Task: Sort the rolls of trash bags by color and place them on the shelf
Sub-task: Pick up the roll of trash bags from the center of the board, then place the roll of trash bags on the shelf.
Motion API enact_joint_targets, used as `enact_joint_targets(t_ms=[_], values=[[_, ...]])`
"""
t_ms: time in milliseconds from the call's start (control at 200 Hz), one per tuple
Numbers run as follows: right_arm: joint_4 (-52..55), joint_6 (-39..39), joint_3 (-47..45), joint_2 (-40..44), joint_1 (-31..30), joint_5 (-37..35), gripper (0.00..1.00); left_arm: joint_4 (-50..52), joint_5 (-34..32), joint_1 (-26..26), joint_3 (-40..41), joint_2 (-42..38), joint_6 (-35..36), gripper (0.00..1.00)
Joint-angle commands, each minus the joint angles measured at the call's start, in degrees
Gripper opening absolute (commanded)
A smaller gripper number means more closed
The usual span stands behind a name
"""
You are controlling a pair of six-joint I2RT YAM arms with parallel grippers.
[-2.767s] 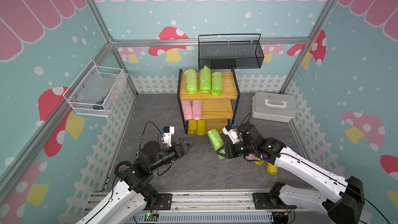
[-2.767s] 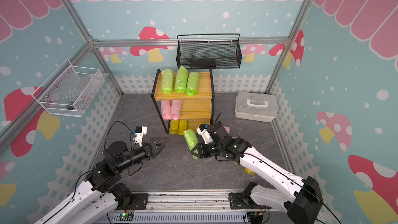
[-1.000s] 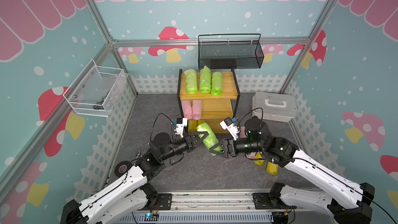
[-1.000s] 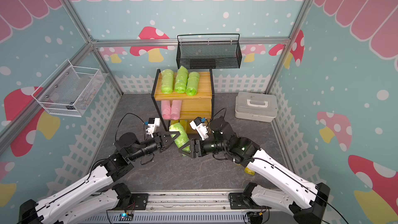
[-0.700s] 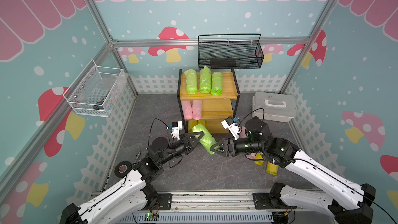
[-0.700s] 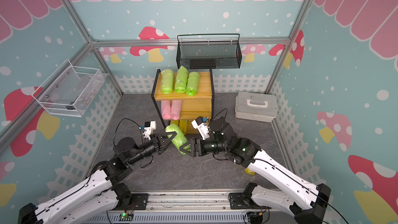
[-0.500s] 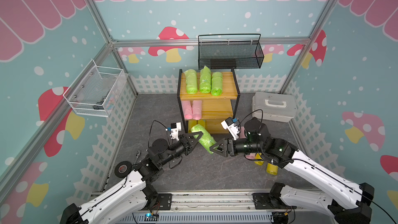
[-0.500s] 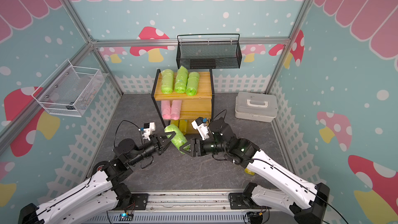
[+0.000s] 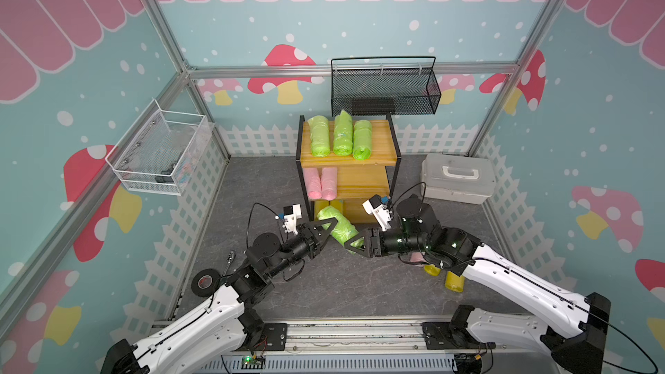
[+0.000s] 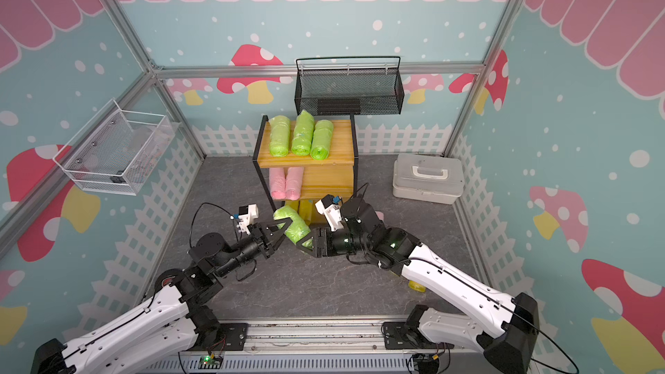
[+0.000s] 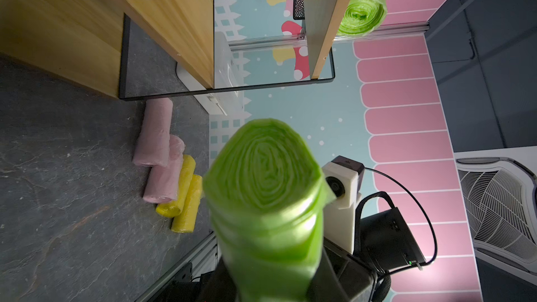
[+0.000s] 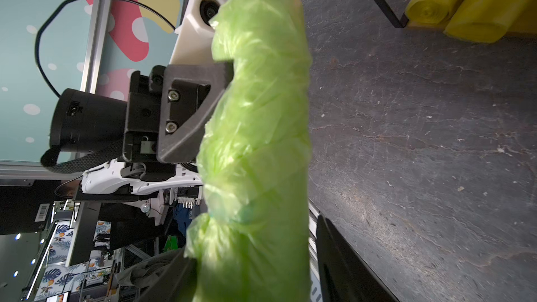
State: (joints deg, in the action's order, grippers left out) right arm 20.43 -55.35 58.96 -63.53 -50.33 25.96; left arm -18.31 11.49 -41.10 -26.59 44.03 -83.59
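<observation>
You are holding a green roll (image 9: 336,226) clenched in the left gripper (image 9: 329,232), just in front of the shelf (image 9: 381,145). The right gripper (image 9: 352,246) is straddling its lower end, jaws apart. A bluish mark on the middle top-tier roll (image 9: 342,134) is too small to read. The left wrist view is showing you two pink rolls (image 11: 158,152) and two yellow rolls (image 11: 183,199) on the floor, mostly covered by the right arm in both top views.

Count on inspection: four green rolls (image 9: 342,134), four pink rolls (image 9: 312,183), four yellow rolls (image 11: 186,201), one shelf (image 9: 378,138), two baskets (image 9: 385,95), one case (image 9: 457,178), one tape roll (image 9: 206,282).
</observation>
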Motion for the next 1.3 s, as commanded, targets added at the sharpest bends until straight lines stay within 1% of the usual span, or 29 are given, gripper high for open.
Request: enact_joint_targets(t_ms=[0,95,180,230,305,320,335,355,385,405,420,440,475,490,505,515,655,766,886,981,1036,1141,1296], values=[[-1.3,-0.4,0.1,-0.6,-0.3,-2.2,0.53,-4.3,0.4,0.0,0.3,-1.0,-0.8,0.00],[-1.4,-0.5,0.4,-0.8,-0.3,-2.7,0.46,-4.2,0.4,0.0,0.8,-1.3,-1.0,0.00],[-1.1,-0.5,0.7,-1.0,-0.3,-3.1,0.36,-4.4,0.3,0.0,1.0,-1.5,-1.2,0.00],[-0.9,-0.5,0.9,-1.1,-0.3,-3.4,0.28,-4.4,0.4,0.0,1.0,-1.5,-1.4,0.00],[0.4,0.5,1.7,-1.1,-0.3,-4.3,0.13,-4.2,0.4,0.0,0.9,-1.5,-1.3,0.01],[1.0,0.7,2.0,-1.1,-0.3,-4.6,0.09,-3.9,0.4,0.0,0.9,-1.5,-1.2,0.04],[1.5,1.1,2.4,-1.1,-0.3,-4.9,0.07,-3.5,0.4,0.0,0.8,-1.6,-1.1,0.11],[2.4,1.7,2.8,-1.0,-0.3,-5.4,0.04,-2.7,0.2,0.0,0.6,-1.8,-0.9,0.23],[4.0,2.7,3.7,-0.8,-0.2,-6.2,0.00,-0.7,-0.2,0.0,0.1,-2.3,-0.3,0.44],[5.0,3.3,4.5,-0.6,-0.2,-6.8,0.00,1.0,-0.6,0.0,-0.3,-2.8,0.3,0.58],[5.8,3.9,5.1,-0.5,-0.2,-7.2,0.00,2.6,-0.9,0.0,-0.7,-3.2,0.8,0.67],[6.7,4.8,5.9,-0.4,-0.2,-7.6,0.00,4.9,-1.4,0.0,-1.2,-3.9,1.7,0.74],[8.4,6.2,7.3,-0.2,-0.1,-8.3,0.00,9.4,-2.6,0.1,-2.5,-5.3,3.6,0.85],[9.3,6.7,8.0,-0.1,-0.1,-8.5,0.00,11.4,-3.2,0.2,-3.2,-6.0,4.6,0.93],[10.0,7.3,8.7,-0.1,0.0,-8.7,0.00,13.7,-3.8,0.3,-3.9,-6.7,5.6,0.97],[10.4,7.7,9.2,0.0,0.0,-8.8,0.00,15.3,-4.2,0.3,-4.4,-7.1,6.3,0.99],[15.8,12.2,16.4,-0.2,1.4,-9.1,0.00,36.1,-13.0,1.5,-12.3,-13.9,16.4,0.99],[17.3,14.0,21.6,-0.4,4.9,-7.6,0.00,44.8,-18.7,1.9,-15.7,-18.3,20.5,0.99],[17.2,14.9,27.6,-1.3,11.3,-5.3,0.00,48.3,-20.0,2.0,-16.2,-20.3,21.6,0.99],[17.1,16.7,32.9,-2.8,14.5,-9.6,0.00,49.2,-19.1,2.0,-15.7,-19.7,21.4,0.99],[17.3,17.2,35.8,-4.7,16.7,-10.5,0.00,49.2,-18.0,2.0,-15.4,-18.6,21.1,0.99],[18.6,15.6,41.5,-9.6,20.8,-11.4,0.00,49.2,-15.8,2.0,-15.9,-15.7,21.5,0.98],[20.3,13.0,46.9,-15.3,23.9,-14.6,0.00,49.6,-13.6,2.0,-17.3,-12.1,23.1,0.97]])
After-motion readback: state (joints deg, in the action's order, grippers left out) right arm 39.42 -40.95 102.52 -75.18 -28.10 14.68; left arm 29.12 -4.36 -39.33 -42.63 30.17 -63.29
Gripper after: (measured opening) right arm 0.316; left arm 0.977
